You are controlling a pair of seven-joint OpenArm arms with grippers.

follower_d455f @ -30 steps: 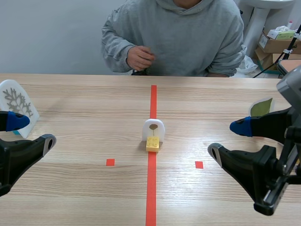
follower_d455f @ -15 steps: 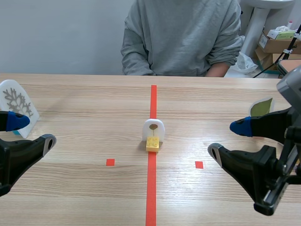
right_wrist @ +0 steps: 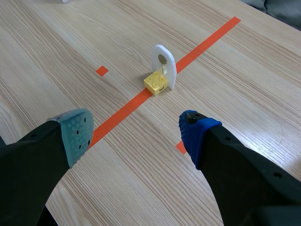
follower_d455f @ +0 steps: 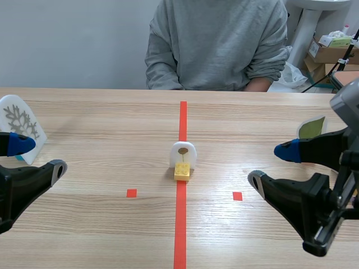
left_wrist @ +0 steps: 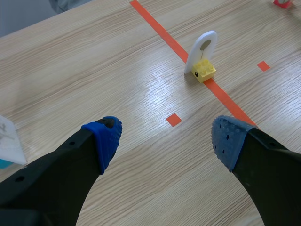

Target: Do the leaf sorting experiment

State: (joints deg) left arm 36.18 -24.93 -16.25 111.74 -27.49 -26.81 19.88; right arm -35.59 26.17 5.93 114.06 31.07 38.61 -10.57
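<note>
A small white arched card with a brown leaf picture (follower_d455f: 183,154) stands upright in a yellow brick (follower_d455f: 182,171) on the red centre tape. The same card (left_wrist: 202,49) and brick (left_wrist: 203,71) lie well ahead of my left gripper (left_wrist: 164,139), which is open and holds nothing. The card (right_wrist: 164,65) and brick (right_wrist: 156,83) also lie ahead of my right gripper (right_wrist: 136,129), open too. In the scene view the left gripper (follower_d455f: 33,157) sits low at the left, the right gripper (follower_d455f: 272,165) low at the right.
A white card with a grey branching leaf stands at the left table edge, partly seen beside the left gripper (left_wrist: 8,141). A white card with a green leaf (follower_d455f: 311,128) stands at the right. A person in a grey hoodie (follower_d455f: 216,45) sits across the table.
The person drew the raised hand back from over the table's far edge and sat upright. Neither arm nor the card has moved.
</note>
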